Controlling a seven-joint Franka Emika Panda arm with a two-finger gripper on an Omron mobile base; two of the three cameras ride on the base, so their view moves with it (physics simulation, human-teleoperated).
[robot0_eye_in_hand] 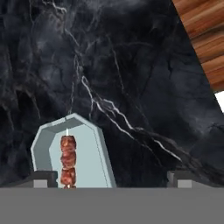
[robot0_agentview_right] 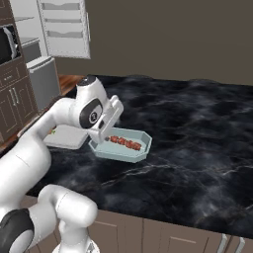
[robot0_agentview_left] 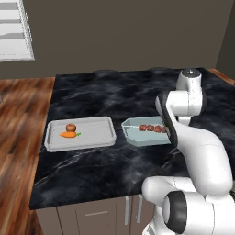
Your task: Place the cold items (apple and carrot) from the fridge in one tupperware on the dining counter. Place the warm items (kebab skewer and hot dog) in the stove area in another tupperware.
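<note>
A black marble bench (robot0_agentview_left: 105,98) is carrying everything, with wooden flooring (robot0_agentview_left: 23,105) showing beside it and a white fridge (robot0_agentview_right: 64,27) standing open at the back in the right base view. The white arm (robot0_agentview_left: 197,147) is reaching over the bench. A grey tupperware (robot0_agentview_left: 92,134) is lying on the bench to the left, holding the apple (robot0_agentview_left: 70,127) and the carrot (robot0_agentview_left: 69,134) close together. Just beside it, a pale blue tupperware (robot0_agentview_left: 137,137) is holding the kebab skewer (robot0_agentview_left: 151,128), which is lying along its floor. The fingers (robot0_eye_in_hand: 111,179) are hovering above this container's near end, spread wide apart and gripping nothing; one fingertip (robot0_eye_in_hand: 46,178) is showing on each side of the skewer in the hand view. No writing or labels are readable anywhere.
</note>
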